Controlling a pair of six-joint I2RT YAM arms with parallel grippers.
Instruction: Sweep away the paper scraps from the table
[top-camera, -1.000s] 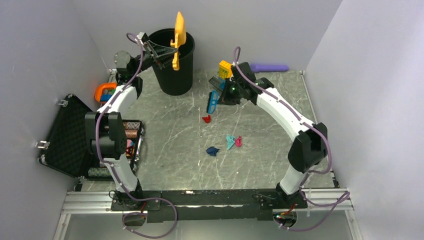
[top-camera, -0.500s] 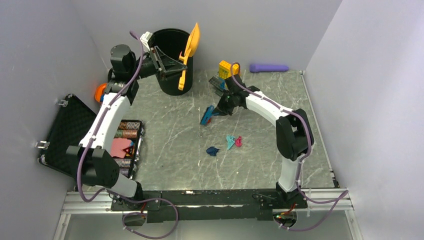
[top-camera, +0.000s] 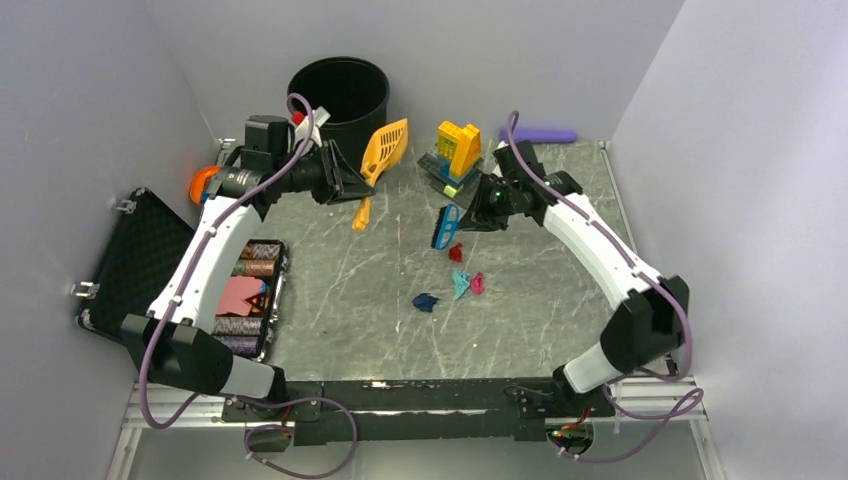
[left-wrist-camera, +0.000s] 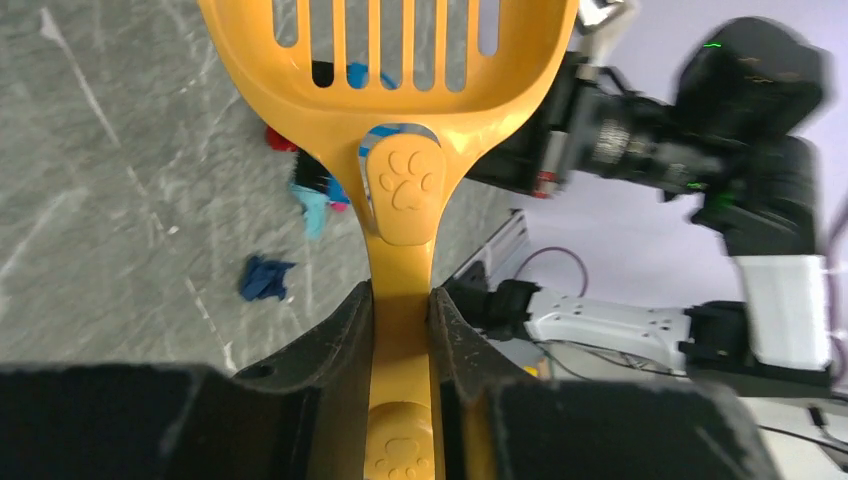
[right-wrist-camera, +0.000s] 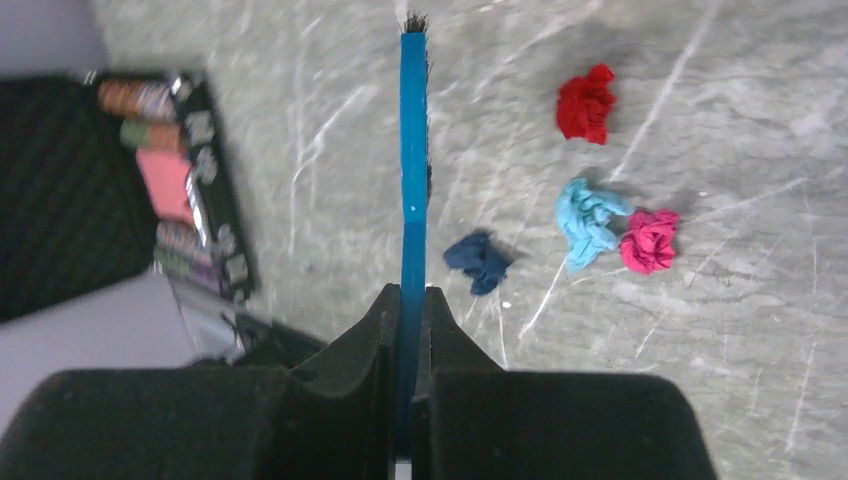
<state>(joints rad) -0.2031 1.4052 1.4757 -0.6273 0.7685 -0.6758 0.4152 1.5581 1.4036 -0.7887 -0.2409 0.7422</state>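
L fingers (left-wrist-camera: 335, 335) clamped on the slotted orange plastic scoop (left-wrist-camera: 400, 190), just swung down off the black bin (top-camera: 352, 118) twd the table (top-camera: 330, 270). R fingers (right-wrist-camera: 372, 335) pinch the flat blue brush (right-wrist-camera: 412, 150). The red wad (top-camera: 456, 252) is now nudged in beside the other paper scraps (top-camera: 461, 283) mid-table. Pile's still loose, scoop-up prob next.

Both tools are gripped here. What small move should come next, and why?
Probably carry the scoop in the left pincer over to the table just left of the paper scraps, mouth toward them. It is up by the bin, far from them, while the brush in the right pincer is right beside the red scrap.
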